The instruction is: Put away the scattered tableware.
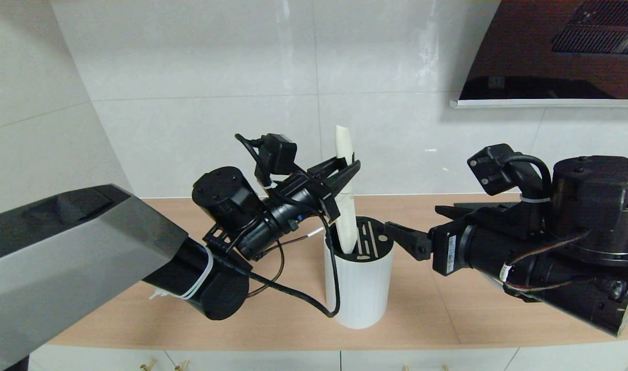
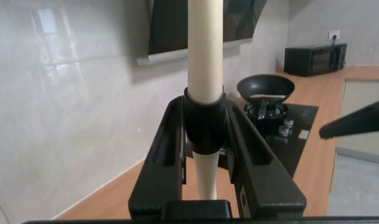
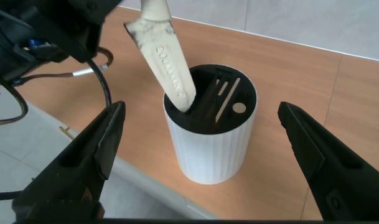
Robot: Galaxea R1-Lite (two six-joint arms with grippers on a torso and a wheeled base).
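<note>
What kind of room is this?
Most likely a kitchen: a range hood hangs on the tiled wall, a frying pan sits on a gas hob near a microwave, and the left gripper holds a cream utensil over a white holder.

Utensil [image 1: 344, 144] and ribbed holder [image 1: 365, 288] seemingly plastic; wood-look counter [image 1: 438, 309].

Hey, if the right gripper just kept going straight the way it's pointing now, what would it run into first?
The right gripper would most likely meet the white holder first: it sits just ahead, centred between the open jaws. Exact gap unclear.
</note>
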